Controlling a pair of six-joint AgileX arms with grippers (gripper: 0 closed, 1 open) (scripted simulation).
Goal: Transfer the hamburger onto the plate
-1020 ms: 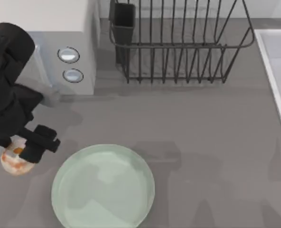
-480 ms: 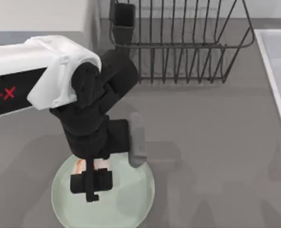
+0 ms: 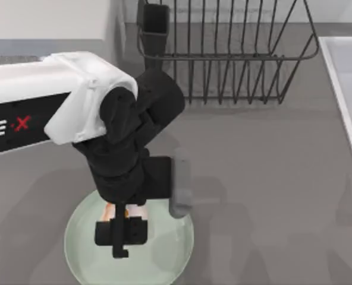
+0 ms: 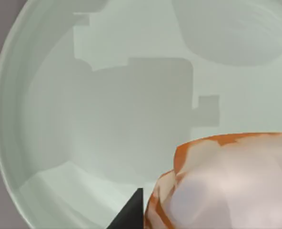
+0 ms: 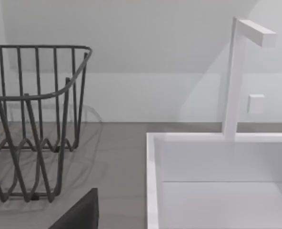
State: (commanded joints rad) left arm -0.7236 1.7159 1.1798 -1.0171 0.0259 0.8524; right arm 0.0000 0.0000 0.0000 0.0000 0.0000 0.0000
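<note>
The pale mint-green plate point(image 3: 177, 248) lies near the table's front, left of centre. My left gripper point(image 3: 120, 233) hangs over the plate's middle, shut on the hamburger point(image 3: 109, 211). From above, only a cream and orange sliver of the hamburger peeks out under the black wrist. In the left wrist view the hamburger point(image 4: 226, 183) looms close, cream with orange edges, beside a dark fingertip point(image 4: 131, 212). Behind it the plate point(image 4: 84, 119) carries the gripper's shadow. I cannot tell whether the hamburger touches the plate. My right arm is parked by the sink, and one dark finger point(image 5: 79, 214) stands far off to one side.
A black wire dish rack point(image 3: 223, 53) with a dark cup holder stands at the back. A white sink point(image 3: 348, 89) with a faucet point(image 5: 236, 76) runs along the right edge. Bare grey counter lies right of the plate.
My left arm lifted the hamburger from the counter left of the plate and carried it right, over the plate. In the last half second it drifted slightly right and forward.
</note>
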